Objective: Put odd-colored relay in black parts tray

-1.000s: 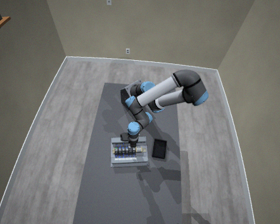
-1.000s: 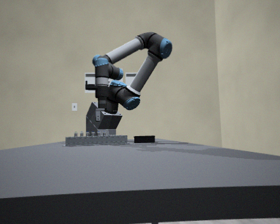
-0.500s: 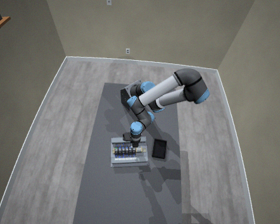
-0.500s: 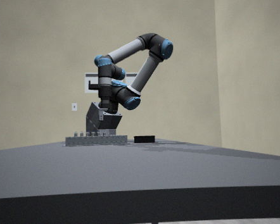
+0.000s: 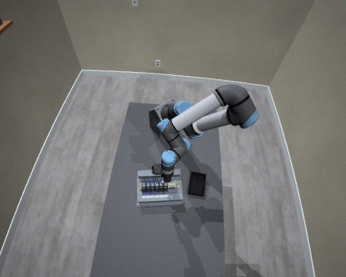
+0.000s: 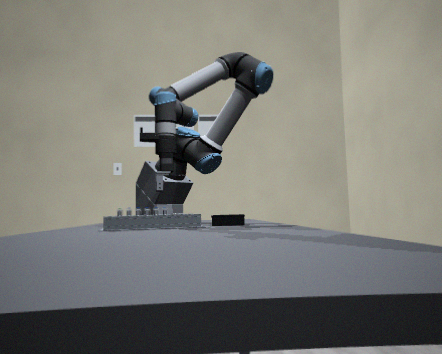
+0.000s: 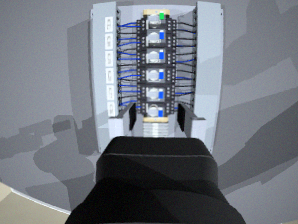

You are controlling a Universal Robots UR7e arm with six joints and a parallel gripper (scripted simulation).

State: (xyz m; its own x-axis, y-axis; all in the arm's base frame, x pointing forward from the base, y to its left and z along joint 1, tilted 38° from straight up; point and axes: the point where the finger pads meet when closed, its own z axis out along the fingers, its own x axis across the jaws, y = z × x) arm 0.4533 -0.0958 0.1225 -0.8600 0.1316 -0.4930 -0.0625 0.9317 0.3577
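Note:
The grey relay panel (image 5: 159,188) lies flat on the dark table, with several relays in a row. In the wrist view the panel (image 7: 156,70) runs away from me. The farthest relay has a green button (image 7: 161,16); the others have blue buttons. That odd relay sits at the left end of the row in the overhead view (image 5: 144,184). My gripper (image 7: 156,111) (image 5: 167,181) is open and empty, its fingers on either side of the nearest blue-button relay (image 7: 156,111), at the row's right end. The black parts tray (image 5: 197,184) lies to the right of the panel.
The arm's base mount (image 5: 160,115) stands behind the panel. From the side view the panel (image 6: 151,220) and tray (image 6: 228,219) are low on the table top. Grey floor surrounds the table.

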